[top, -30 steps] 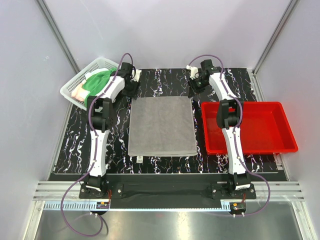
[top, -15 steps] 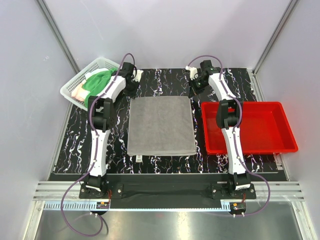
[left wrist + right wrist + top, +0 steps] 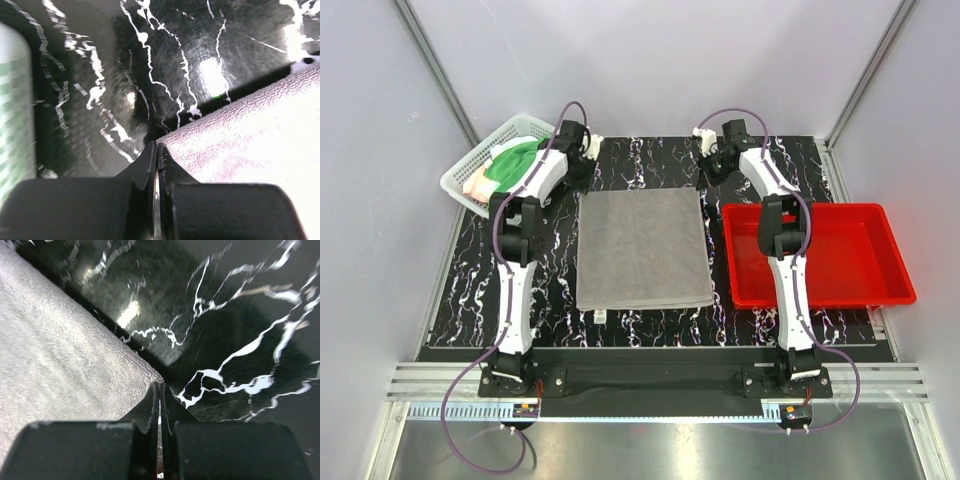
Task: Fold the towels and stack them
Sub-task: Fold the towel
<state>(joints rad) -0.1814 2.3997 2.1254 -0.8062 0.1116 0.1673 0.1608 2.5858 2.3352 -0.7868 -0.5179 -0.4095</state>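
Note:
A grey towel lies flat in the middle of the black marbled table. My left gripper is at its far left corner and my right gripper at its far right corner. In the left wrist view the jaws are pressed together with the towel's corner meeting their tips. The right wrist view shows the same: shut jaws pinching the tip of the grey corner. A dark green towel and a pinkish one lie bunched in the basket.
The white mesh basket stands at the far left, close behind my left arm. A red plastic tray sits on the right side of the table, beside the towel's right edge. Grey walls close in the back and sides.
Both grippers have closed at the towel's far corners. Both wrists shifted slightly toward the back, and the towel's far left corner slid a little to the left.

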